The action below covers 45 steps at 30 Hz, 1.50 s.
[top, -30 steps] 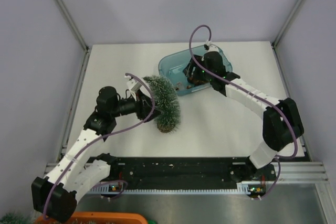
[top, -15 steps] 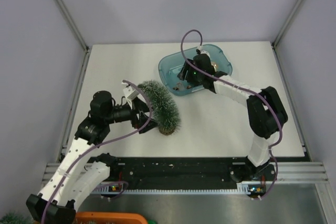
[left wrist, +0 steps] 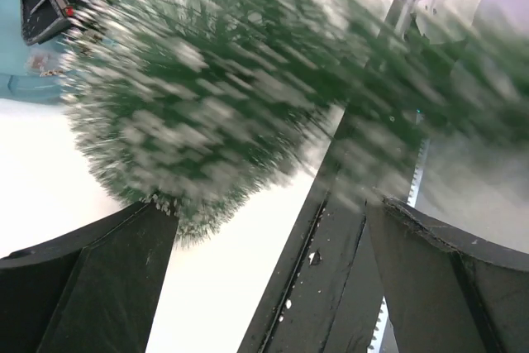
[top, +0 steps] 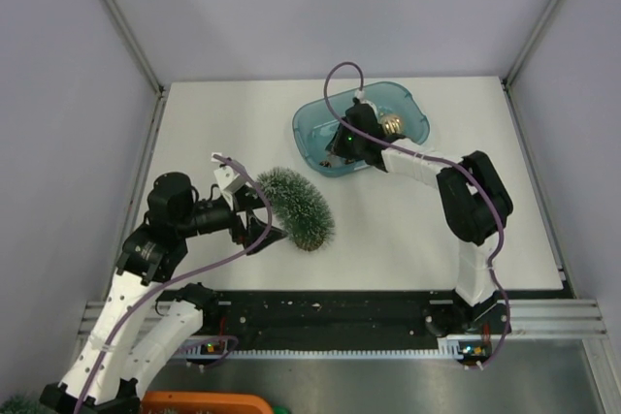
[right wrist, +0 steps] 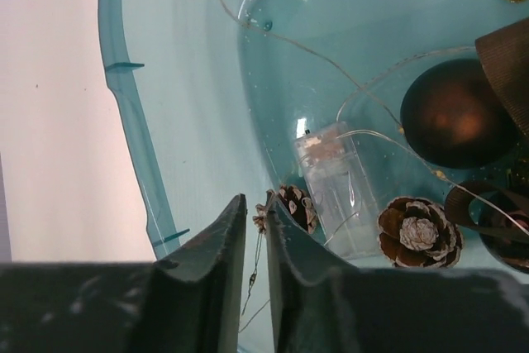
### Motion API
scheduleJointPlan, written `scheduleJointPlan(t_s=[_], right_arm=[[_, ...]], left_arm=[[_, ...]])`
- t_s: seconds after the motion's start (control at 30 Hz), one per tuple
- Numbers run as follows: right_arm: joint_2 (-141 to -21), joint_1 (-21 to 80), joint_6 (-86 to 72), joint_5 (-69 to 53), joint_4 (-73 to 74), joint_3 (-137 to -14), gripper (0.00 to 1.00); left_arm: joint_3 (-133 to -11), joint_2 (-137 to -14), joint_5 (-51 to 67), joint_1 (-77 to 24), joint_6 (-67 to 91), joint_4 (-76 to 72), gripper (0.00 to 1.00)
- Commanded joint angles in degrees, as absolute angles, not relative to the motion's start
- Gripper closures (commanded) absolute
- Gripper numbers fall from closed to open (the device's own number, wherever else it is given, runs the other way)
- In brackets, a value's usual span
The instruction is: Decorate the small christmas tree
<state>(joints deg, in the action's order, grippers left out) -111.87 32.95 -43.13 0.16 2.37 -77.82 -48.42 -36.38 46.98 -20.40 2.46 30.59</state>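
The small christmas tree (top: 303,208), dark green with frosted tips, stands left of centre on the white table; in the left wrist view the tree (left wrist: 215,97) is a blur above the fingers. My left gripper (top: 257,218) (left wrist: 273,208) is open wide just left of it, touching nothing. My right gripper (top: 337,150) (right wrist: 256,202) reaches into the translucent blue tray (top: 310,128) (right wrist: 132,121). Its jaws are nearly together, pinching the edge and thin cord of a small pine cone (right wrist: 293,206).
In the tray lie a second pine cone (right wrist: 419,231), a brown bauble (right wrist: 455,113), a clear battery box (right wrist: 335,179) with thin wire, and a gold ball (top: 391,124). A black rail (top: 320,312) runs along the near edge. An orange bin (top: 204,402) sits bottom left.
My left gripper opened fully and drew back to the left, away from the tree. My right gripper shifted left inside the tray and its jaws closed in on the pine cone.
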Motion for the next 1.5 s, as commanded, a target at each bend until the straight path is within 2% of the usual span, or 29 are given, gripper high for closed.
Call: scheduleJointPlan(t_s=[0.0, 0.03, 0.07, 0.23, 0.6, 0.73, 0.87, 1.07, 1.23, 1.47], right_arm=[[-110.48, 33.57, -43.60, 0.35, -0.79, -81.47, 0.91], [-110.13, 33.49, -43.25, 0.35, -0.70, -81.82, 0.98], [-109.69, 33.40, -42.89, 0.26, -0.09, -82.35, 1.00], [-107.41, 33.49, -38.68, 1.76, 4.91, -89.36, 1.00], [-107.84, 33.31, -30.68, 1.76, 19.59, -118.80, 1.00], [-109.07, 32.61, -29.97, 0.35, 22.67, -127.42, 1.00], [-109.07, 32.08, -28.83, -2.37, 23.55, -132.97, 1.00], [-108.81, 30.94, -28.56, -8.25, 23.73, -138.60, 1.00], [-107.14, 30.06, -28.92, -13.00, 22.41, -138.69, 1.00], [-104.07, 29.88, -28.83, -16.78, 19.87, -137.46, 1.00]], left_arm=[[-51.32, -35.95, 45.79, -20.22, 0.53, 32.69, 0.01], [-51.85, -35.77, 45.53, -20.21, 0.53, 32.96, 0.01], [-52.46, -35.86, 45.27, -20.30, 0.53, 33.31, 0.01], [-57.21, -35.68, 42.72, -20.30, -2.72, 36.03, 0.01], [-72.58, -36.30, 37.89, -20.22, -6.42, 38.77, 0.01], [-77.51, -37.53, 26.93, -20.21, -6.15, 33.77, 0.01], [-76.30, -37.44, 11.65, -20.30, -6.15, 20.53, 0.01], [-76.37, -42.35, 1.68, -20.22, -7.56, 9.15, 0.01], [-78.83, -50.08, 1.84, -20.22, -10.63, 6.50, 0.01], [-87.53, -61.34, 10.70, -20.21, -12.04, 10.89, 0.01]])
